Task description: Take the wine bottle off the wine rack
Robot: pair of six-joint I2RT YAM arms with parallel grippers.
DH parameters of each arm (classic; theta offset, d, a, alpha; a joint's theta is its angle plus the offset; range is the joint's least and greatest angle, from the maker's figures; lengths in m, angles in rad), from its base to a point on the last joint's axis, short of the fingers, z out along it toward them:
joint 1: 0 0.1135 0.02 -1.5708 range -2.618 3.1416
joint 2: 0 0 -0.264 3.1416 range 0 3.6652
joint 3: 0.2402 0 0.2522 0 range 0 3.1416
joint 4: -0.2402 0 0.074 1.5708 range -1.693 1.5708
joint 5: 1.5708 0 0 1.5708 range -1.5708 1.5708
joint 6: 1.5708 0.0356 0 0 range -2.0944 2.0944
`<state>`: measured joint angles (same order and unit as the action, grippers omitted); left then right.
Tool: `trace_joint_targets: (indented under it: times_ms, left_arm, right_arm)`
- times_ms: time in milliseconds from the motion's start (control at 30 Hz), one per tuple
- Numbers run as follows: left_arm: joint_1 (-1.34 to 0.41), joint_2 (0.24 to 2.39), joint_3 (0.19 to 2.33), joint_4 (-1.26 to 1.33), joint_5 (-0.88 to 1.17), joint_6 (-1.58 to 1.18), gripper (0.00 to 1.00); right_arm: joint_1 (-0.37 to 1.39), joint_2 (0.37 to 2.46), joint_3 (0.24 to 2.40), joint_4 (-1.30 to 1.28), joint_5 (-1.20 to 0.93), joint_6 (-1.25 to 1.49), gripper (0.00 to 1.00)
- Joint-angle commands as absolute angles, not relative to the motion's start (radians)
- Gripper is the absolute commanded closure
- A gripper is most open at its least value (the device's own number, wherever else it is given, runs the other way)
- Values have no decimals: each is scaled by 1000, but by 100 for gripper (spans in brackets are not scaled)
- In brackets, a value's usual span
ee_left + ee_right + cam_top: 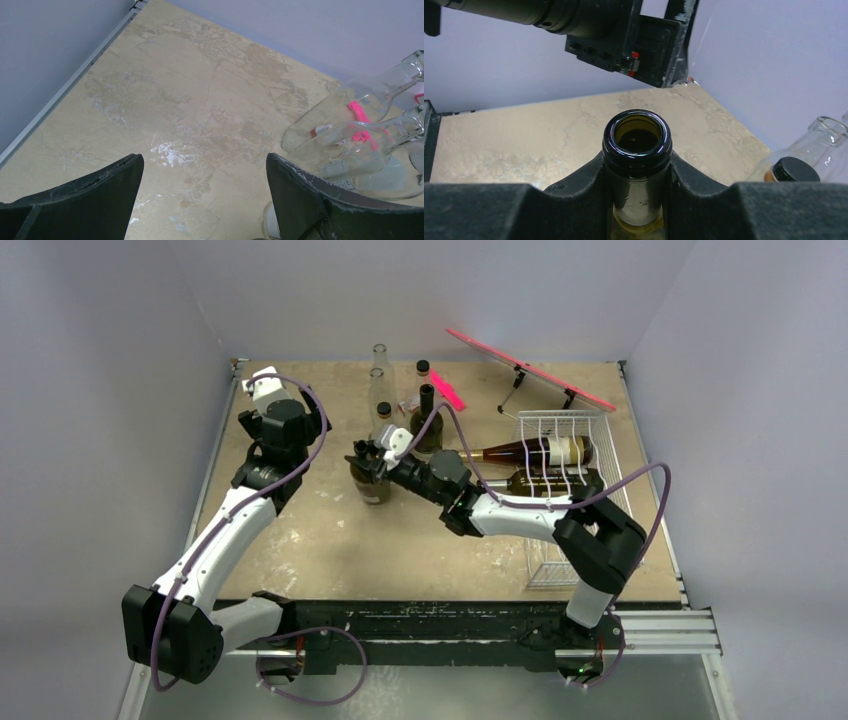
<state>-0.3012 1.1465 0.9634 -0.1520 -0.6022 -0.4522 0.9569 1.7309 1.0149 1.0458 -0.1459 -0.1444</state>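
Observation:
A dark wine bottle [371, 485] stands upright on the table left of centre, well away from the white wire wine rack [575, 540] at the right. My right gripper [368, 455] is shut on its neck; the right wrist view shows the open mouth and neck [637, 145] clamped between the black fingers [574, 200]. Two more dark bottles [540, 451] [545, 480] lie on the rack. My left gripper [265, 390] is at the back left, open, holding nothing; in the left wrist view its gripper [204, 160] spans bare table.
Behind the held bottle stand clear glass bottles [379, 380] [350, 125] and a dark bottle [428, 420]. A pink flat board on a stand [530, 370] leans at the back right. Walls close off the back and both sides. The left arm's wrist [624, 30] hangs just beyond the bottle mouth.

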Motion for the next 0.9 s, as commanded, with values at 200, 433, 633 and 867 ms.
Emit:
trace_joint_targets:
  times_ms: [200,433,633,867]
  left_arm:
    - [-295,1141,1010,-130,-603,-446,8]
    - [-296,1142,1008,-130,-613,-441,8]
    - [-296,1136,1010,-132,-616,-440,8]
    - [-295,1121,1008,-130,-620,-440,8]
  right_arm:
    - [948,1701,1024,1148,-84,-155,100]
    - [948,1712,1053,1069,-56,-141,64]
    - [952,1662,1083,978,-56,-144,24]
    - [955,1525,1096,790,-71,-212,15]
